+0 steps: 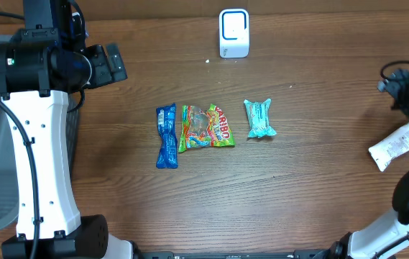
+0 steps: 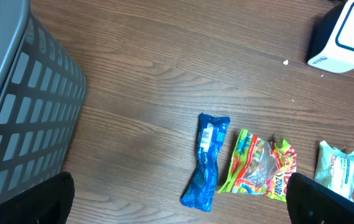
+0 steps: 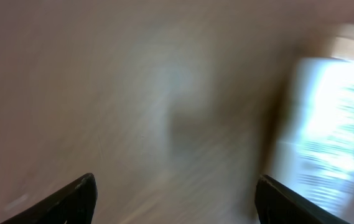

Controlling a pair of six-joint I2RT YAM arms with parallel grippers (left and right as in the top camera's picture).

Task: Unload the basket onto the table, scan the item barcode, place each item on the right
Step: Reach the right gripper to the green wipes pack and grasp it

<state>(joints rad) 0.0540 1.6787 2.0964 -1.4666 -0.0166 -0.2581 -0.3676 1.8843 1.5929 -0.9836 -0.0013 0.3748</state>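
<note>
Right pincer point(image 3: 175, 200) gapes wide near a blurred white packet point(image 3: 326, 130), its print unreadable; left pincer point(image 2: 180, 202) wide too.

Warm brown wood grain runs right across the table point(image 1: 319, 194). In the centre, the blue wrapper point(image 1: 166, 136) carries a white label patch. At its 3 o'clock the Haribo bag point(image 1: 206, 127) flashes green, red and yellow. Further toward 3 o'clock, there's a pale teal packet point(image 1: 259, 119). Up at 12 o'clock, the scanner point(image 1: 233, 32) is white with a dark-blue-rimmed face. Far out at 3 o'clock sits a white packet point(image 1: 400, 144) with dark print. At 9 o'clock, the basket point(image 2: 33, 106) is grey, its walls a square grid.
</note>
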